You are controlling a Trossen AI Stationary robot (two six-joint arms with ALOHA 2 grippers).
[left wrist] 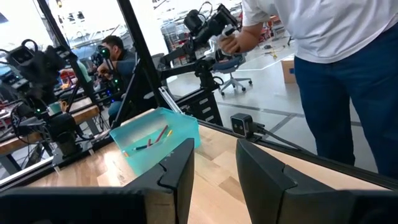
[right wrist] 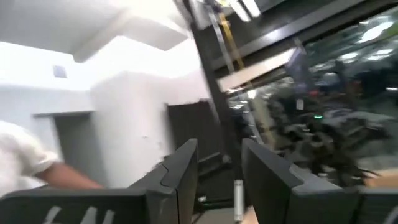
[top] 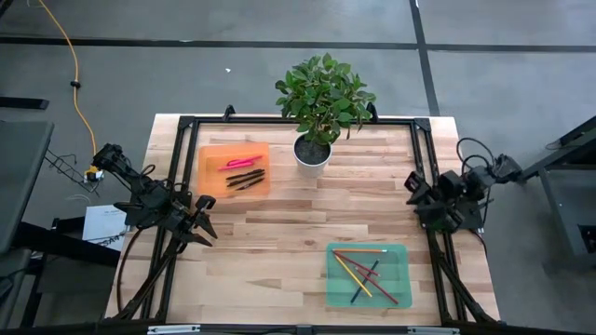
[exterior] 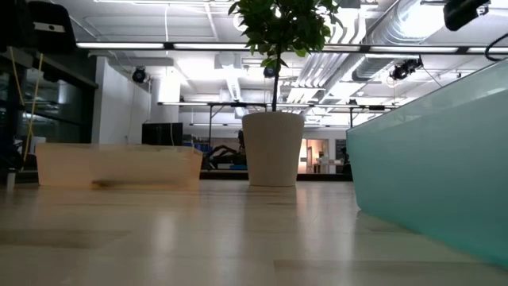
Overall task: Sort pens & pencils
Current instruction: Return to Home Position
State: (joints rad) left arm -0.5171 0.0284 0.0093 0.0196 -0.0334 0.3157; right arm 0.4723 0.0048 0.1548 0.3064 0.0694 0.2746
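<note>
The pens (top: 244, 171), two bright pink and a few dark, lie in an orange tray (top: 210, 179) on the table's far left. The pencils (top: 365, 271), yellow, red, tan and one dark, lie crossed in a teal tray (top: 335, 290) at the near right; the left wrist view shows that teal tray (left wrist: 180, 129) with pencils (left wrist: 151, 140) inside. My left gripper (top: 207, 229) waits open at the table's left edge, its fingers (left wrist: 214, 180) apart. My right gripper (top: 413, 192) is open at the right edge, fingers (right wrist: 217, 171) apart, pointing across the table.
A potted plant in a white pot (top: 313, 149) stands at the far middle, between the trays. A black frame (top: 182, 149) rims the table. Bare wood lies in the middle (top: 298, 233). A person in a white shirt (left wrist: 323, 37) stands beyond the table.
</note>
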